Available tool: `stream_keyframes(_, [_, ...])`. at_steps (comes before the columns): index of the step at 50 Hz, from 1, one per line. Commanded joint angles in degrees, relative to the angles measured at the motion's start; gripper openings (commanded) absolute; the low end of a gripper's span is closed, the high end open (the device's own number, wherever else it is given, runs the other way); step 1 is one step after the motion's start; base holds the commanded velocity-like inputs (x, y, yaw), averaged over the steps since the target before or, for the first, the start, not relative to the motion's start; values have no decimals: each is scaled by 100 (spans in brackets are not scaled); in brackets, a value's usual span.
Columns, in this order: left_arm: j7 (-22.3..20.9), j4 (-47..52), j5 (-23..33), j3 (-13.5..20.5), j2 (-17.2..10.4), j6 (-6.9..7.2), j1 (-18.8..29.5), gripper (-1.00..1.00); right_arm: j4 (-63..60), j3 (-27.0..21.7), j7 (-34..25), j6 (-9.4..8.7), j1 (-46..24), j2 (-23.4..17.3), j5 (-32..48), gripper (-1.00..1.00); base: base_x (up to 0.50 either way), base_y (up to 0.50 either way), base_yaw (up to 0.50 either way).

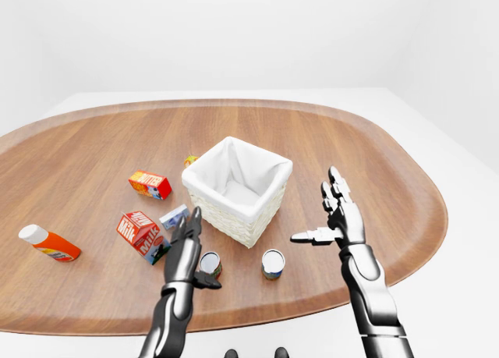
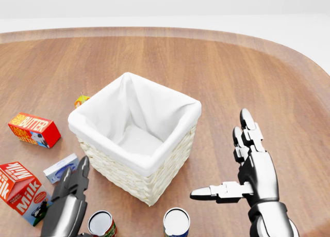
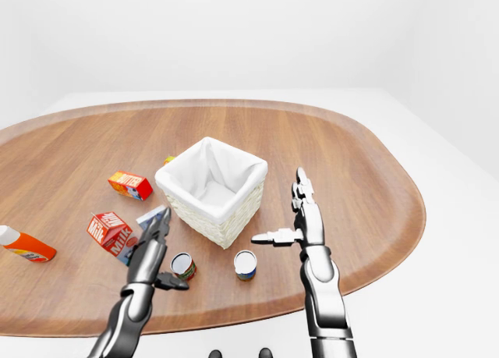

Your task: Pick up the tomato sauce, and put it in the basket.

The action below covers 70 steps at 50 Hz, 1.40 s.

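The tomato sauce can, red-labelled with a white top, stands upright on the wooden table below the basket; it also shows at the bottom edge of the head view. My left hand is open just left of the can, fingers pointing up and thumb reaching under it, not closed round it. The white-lined wicker basket stands in the middle of the table with nothing in it. My right hand hangs open to the right of the basket, holding nothing.
A blue-labelled can stands right of the red one. Left of the basket lie a butter box, a milk carton, a small blue-white box and an orange bottle. The table's near edge runs just below the cans.
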State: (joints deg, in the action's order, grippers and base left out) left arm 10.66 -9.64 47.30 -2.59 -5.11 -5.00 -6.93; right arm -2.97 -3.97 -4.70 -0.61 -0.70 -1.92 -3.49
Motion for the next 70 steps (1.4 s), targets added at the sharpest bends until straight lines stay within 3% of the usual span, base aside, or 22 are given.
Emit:
stream_keyframes(1, [40, -56, 40, -36, 1, 0, -7, 100, 5, -2, -3, 3, 1, -1, 0, 100, 0, 0, 0])
stream_keyframes(70, [315, -758, 93, -198, 38, 0, 318, 100, 83, -3, 2, 48, -34, -4, 10, 100, 0, 0, 0])
